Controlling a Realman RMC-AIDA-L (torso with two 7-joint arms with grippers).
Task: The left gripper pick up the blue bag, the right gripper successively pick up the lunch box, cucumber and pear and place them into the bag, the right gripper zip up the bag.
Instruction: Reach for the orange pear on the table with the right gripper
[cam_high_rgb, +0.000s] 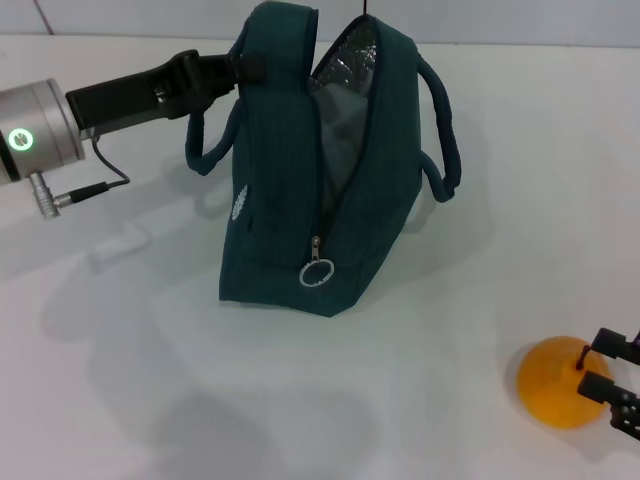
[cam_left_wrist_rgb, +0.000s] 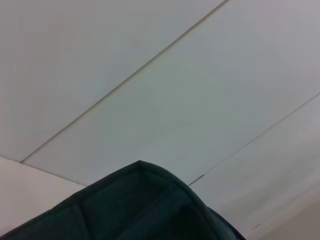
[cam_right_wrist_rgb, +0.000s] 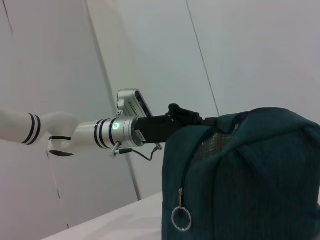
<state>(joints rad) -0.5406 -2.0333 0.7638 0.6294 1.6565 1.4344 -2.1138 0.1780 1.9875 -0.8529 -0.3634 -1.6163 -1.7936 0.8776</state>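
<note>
pear (cam_high_rgb: 560, 381) rests on the bench (cam_high_rgb: 150, 400) at 5 o'clock, well apart from the blue bag (cam_high_rgb: 290, 200). right tool (cam_high_rgb: 608, 377) nears it, fingers spread, not yet closed. step: pear pickup. next: close, lift, carry to the bag mouth. left tool (cam_high_rgb: 243, 68) clamps the bag's top edge at 11 o'clock.

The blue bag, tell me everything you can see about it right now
The blue bag is dark teal soft fabric, standing upright on the white table. Its zipper is undone and the top gapes, showing silver foil lining. A ring zipper pull hangs at the near end, a small white logo sits on the side, and loop handles droop on both sides. The left gripper holds its top edge. The lunch box and cucumber cannot be seen.
</note>
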